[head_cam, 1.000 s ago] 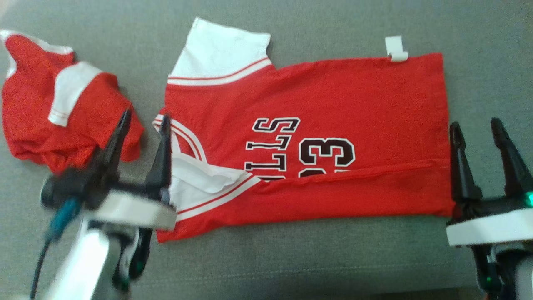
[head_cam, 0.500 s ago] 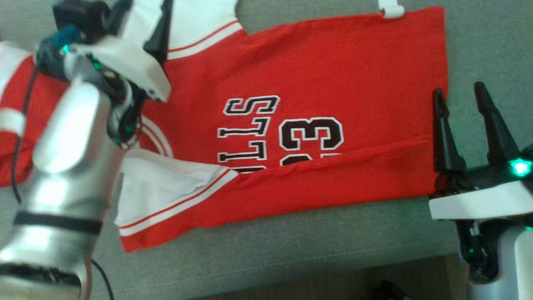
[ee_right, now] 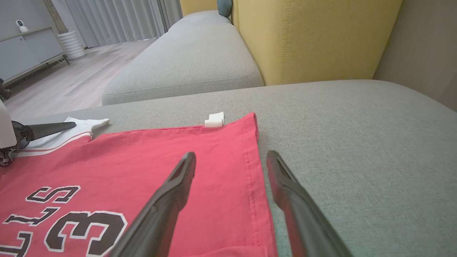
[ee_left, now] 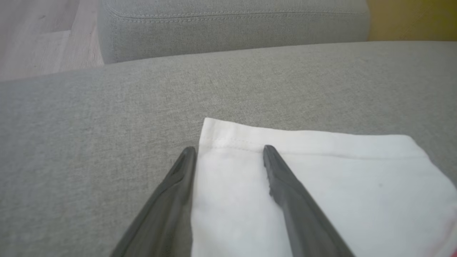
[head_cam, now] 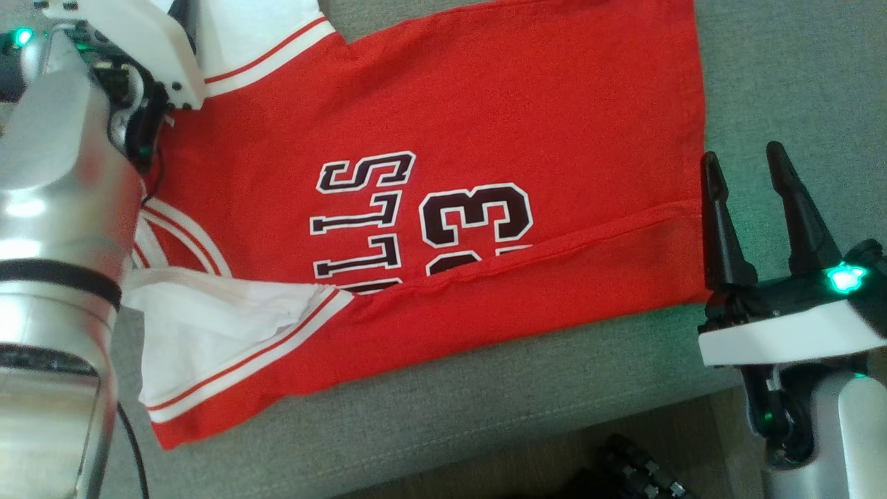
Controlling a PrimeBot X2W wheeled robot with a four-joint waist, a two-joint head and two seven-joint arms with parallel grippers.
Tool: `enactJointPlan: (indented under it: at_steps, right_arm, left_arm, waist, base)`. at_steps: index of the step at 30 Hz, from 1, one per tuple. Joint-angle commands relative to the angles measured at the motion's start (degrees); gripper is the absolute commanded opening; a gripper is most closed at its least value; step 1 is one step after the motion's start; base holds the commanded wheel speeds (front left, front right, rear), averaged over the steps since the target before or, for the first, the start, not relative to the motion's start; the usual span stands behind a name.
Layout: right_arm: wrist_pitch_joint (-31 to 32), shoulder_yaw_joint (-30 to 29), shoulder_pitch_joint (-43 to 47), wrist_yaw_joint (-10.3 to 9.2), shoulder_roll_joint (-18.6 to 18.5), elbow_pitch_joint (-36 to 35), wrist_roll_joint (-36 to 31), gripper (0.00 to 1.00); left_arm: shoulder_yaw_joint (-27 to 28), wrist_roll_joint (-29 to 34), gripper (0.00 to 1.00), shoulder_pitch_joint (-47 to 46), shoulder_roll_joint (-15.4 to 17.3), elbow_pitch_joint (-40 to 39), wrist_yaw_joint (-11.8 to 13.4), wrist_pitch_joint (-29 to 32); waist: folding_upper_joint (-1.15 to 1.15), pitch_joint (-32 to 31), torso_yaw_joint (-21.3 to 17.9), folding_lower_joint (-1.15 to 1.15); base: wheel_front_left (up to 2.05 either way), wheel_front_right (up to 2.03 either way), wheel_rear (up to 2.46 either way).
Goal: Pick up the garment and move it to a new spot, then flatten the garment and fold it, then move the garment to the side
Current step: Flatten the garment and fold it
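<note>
Jersey (head_cam: 527, 111) unmoved; left fingers (ee_left: 177, 185), spread empty, have reached its far sleeve (ee_left: 339, 171); right fingers (head_cam: 721, 229) spread.

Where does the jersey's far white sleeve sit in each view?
Head view: white sleeve at top left.
Left wrist view: white sleeve lower right, beneath the left gripper.
Right wrist view: white sleeve far left, mid-height.
Shared landmark: left gripper over that sleeve.
</note>
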Motion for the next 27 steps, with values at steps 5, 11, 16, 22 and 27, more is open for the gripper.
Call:
enactJointPlan:
  at_steps: [5,11,16,22,27]
  right_arm:
    - [-0.04,1.1,-1.05,-0.04,-0.24,-0.81,1.26,1.0]
    - [1.84,-0.96,-3.98,-0.04,-0.26,2.35,1.63,1.0]
    - [4.53,-3.31,-11.89,-0.04,-2.6,9.04,3.16,1.0]
    - [8.6,-3.22,-25.26,-0.04,-5.82,21.92,6.49,1.0]
    - [11.45,-1.8,-33.08,-0.04,-7.25,32.33,8.04,1.0]
  left_arm:
    - [-1.92,1.88,0.0,-3.31,1.6,4.87,-1.48,2.56]
    - [-2.6,2.21,0.0,-4.42,1.49,6.08,-1.69,-1.38]
    - [-2.87,1.81,0.0,-5.53,0.65,7.04,-2.11,-3.92]
    - [-3.57,1.35,0.0,-8.08,-0.98,7.46,-2.83,-6.89]
    - [-4.08,0.87,0.0,-9.35,-2.02,7.74,-3.26,-8.1]
  waist:
    - [0.0,0.06,-0.14,0.0]
    - [0.0,-0.15,-0.15,0.0]
    - [0.0,-0.45,0.84,0.0]
    - [0.0,0.51,2.93,0.0]
    - [0.0,1.06,4.16,0.0]
  base:
    - [0.0,0.0,0.0]
    - [0.0,0.0,0.0]
    - [0.0,0.0,0.0]
    - [0.0,0.0,0.0]
    - [0.0,0.0,0.0]
